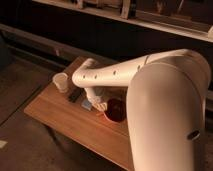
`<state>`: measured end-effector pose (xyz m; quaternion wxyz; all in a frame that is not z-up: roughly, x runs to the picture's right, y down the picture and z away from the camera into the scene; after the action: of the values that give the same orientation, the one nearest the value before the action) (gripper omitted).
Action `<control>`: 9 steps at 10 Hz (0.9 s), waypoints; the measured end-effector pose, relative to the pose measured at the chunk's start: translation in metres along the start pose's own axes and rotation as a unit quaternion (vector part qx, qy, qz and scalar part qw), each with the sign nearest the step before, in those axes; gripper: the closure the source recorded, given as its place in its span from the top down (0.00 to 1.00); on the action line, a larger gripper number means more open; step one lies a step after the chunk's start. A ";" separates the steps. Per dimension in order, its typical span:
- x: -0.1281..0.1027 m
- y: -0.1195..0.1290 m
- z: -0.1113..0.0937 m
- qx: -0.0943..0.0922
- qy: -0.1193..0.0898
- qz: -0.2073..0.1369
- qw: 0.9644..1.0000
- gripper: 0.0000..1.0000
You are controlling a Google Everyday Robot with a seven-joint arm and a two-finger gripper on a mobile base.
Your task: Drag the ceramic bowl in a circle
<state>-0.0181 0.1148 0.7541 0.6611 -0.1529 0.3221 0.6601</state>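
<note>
Hanging low over the brown wooden bench (55,116), the fingers (98,106) are drawn narrow and closed together under the wrist of the thick white robot arm (115,74). They sit at the 9 o'clock edge of the round, shallow red-orange ceramic bowl (117,111), right by its glossy rim. Whether they touch or pinch the rim cannot be told, since the wrist covers that spot. The bowl is upright, toward the far right part of the bench, and the robot's broad white body (170,115) hides its 3 o'clock side.

At about 8 o'clock of the bowl, just beside it and under the fingers, lies a slim orange carrot-shaped thing (103,114). At 9 o'clock of the fingers, close by, lies a small pale flat thing (87,103). At 10 o'clock of that one, just beside it, lies a small dark flat thing (76,95). Further out at 10 o'clock, well apart from the bowl, a small white cup (61,82) stands upright near the bench's far left corner.

The arm runs from the body at 3 o'clock across to 9 o'clock above the bench, then bends down to the wrist. Behind the bench, at 12 o'clock, a long pale shelf (150,22) crosses a dark wall.
</note>
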 end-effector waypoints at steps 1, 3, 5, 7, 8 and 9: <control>0.012 -0.001 0.000 -0.004 0.004 0.005 1.000 0.00; 0.030 -0.009 0.001 -0.008 0.015 0.020 1.000 0.00; 0.047 -0.026 0.007 -0.012 0.034 0.047 0.998 0.00; 0.056 -0.045 0.013 -0.024 0.055 0.081 0.995 0.00; 0.056 -0.056 0.015 -0.028 0.062 0.097 0.993 0.00; 0.053 -0.068 0.017 -0.030 0.068 0.113 0.991 0.00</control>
<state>0.0479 0.1610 0.7177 0.5540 -0.1799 0.3611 0.7283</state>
